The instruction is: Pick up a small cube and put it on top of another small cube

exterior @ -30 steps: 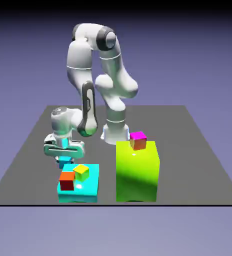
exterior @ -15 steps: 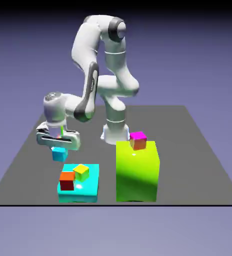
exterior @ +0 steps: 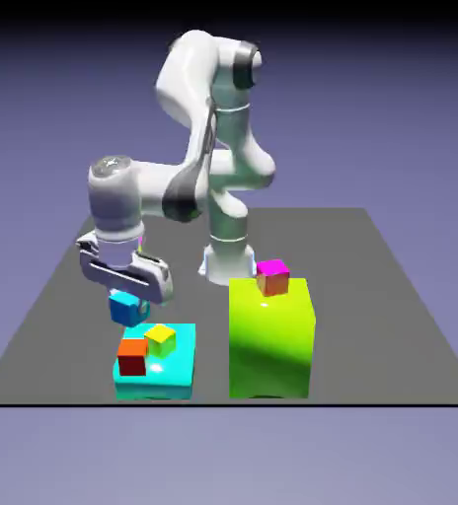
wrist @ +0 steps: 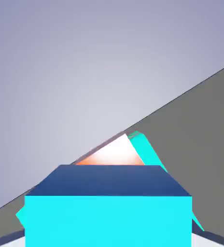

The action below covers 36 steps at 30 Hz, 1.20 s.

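My gripper point(exterior: 126, 296) is shut on the small cyan-blue cube point(exterior: 127, 309), which hangs in the air just above and behind the flat cyan block point(exterior: 164, 377). On that block sit a red cube point(exterior: 132, 356) and a yellow cube point(exterior: 160, 340), side by side. In the hand view the small cyan-blue cube point(wrist: 108, 212) fills the bottom between my fingertips. Past it show the top of the red cube point(wrist: 113, 155) and an edge of the flat cyan block point(wrist: 145, 147).
A tall lime-green block point(exterior: 270, 337) stands to the right of the flat cyan block in the exterior view. A small cube with a magenta top point(exterior: 272, 276) rests on it. The grey table point(exterior: 391, 306) spreads around both blocks.
The gripper has lifted the small cyan-blue cube off the table and carried it slightly toward the red and yellow cubes. The hand has tilted.
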Each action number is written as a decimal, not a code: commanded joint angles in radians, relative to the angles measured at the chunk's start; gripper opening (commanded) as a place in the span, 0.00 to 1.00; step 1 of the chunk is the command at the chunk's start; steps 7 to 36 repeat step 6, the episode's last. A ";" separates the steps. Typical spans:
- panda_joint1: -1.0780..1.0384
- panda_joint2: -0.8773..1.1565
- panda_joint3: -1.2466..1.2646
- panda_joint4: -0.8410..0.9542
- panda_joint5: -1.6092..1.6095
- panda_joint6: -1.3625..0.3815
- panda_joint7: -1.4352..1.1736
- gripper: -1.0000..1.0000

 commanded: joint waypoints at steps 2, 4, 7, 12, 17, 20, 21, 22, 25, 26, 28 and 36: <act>-0.003 0.020 0.004 -0.008 0.005 0.027 -0.004 1.00; 0.002 -0.012 -0.002 0.005 -0.008 -0.016 0.005 1.00; 0.011 -0.075 -0.014 0.031 -0.034 -0.103 0.023 1.00; 0.011 -0.075 -0.014 0.031 -0.034 -0.103 0.023 1.00; 0.011 -0.075 -0.014 0.031 -0.034 -0.103 0.023 1.00; 0.011 -0.075 -0.014 0.031 -0.034 -0.103 0.023 1.00; 0.011 -0.075 -0.014 0.031 -0.034 -0.103 0.023 1.00; 0.011 -0.075 -0.014 0.031 -0.034 -0.103 0.023 1.00; 0.011 -0.075 -0.014 0.031 -0.034 -0.103 0.023 1.00; 0.011 -0.075 -0.014 0.031 -0.034 -0.103 0.023 1.00; 0.011 -0.075 -0.014 0.031 -0.034 -0.103 0.023 1.00; 0.011 -0.075 -0.014 0.031 -0.034 -0.103 0.023 1.00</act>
